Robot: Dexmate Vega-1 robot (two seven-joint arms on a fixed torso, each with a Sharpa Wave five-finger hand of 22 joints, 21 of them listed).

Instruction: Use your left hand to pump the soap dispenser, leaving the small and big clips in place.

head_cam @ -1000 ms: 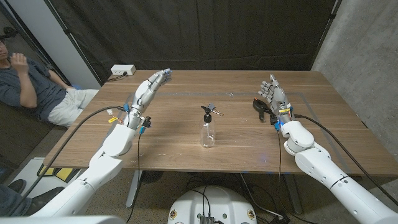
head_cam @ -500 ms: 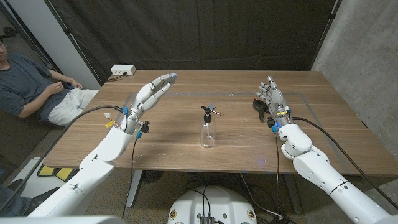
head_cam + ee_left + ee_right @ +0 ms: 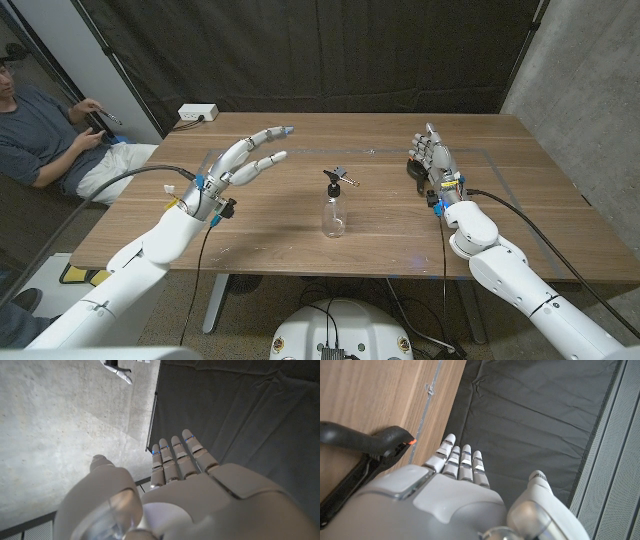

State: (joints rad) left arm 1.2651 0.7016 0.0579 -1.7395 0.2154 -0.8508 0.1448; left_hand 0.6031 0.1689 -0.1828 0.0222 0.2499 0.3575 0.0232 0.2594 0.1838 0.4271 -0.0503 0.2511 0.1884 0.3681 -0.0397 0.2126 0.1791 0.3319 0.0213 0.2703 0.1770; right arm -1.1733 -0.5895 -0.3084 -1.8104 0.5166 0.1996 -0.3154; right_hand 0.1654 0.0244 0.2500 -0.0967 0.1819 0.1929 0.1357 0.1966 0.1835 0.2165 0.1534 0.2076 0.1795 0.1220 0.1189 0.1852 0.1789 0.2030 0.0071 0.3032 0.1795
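The soap dispenser [image 3: 333,206] stands upright near the middle of the table [image 3: 540,215], a clear bottle with a black pump head at its top, its long axis vertical. The left robot hand [image 3: 243,162] hovers above the table on the robot's left of the bottle, holding nothing, fingers spread and stretched toward the table's middle. From that robot hand the dispenser lies toward the robot's right and slightly nearer the robot, with bare wood between them; hand and bottle are apart, not touching. Since the pump travels straight down, the move likely calls for the left robot hand to come across over the black head and press from above.

The right robot hand [image 3: 433,162] is also empty, fingers extended and level, well to the robot's right of the bottle, just beside the big clip [image 3: 362,442], a black clamp with an orange tip. The small clip [image 3: 347,178] lies just behind the dispenser, on its far side, close enough that a sweeping approach could nudge it
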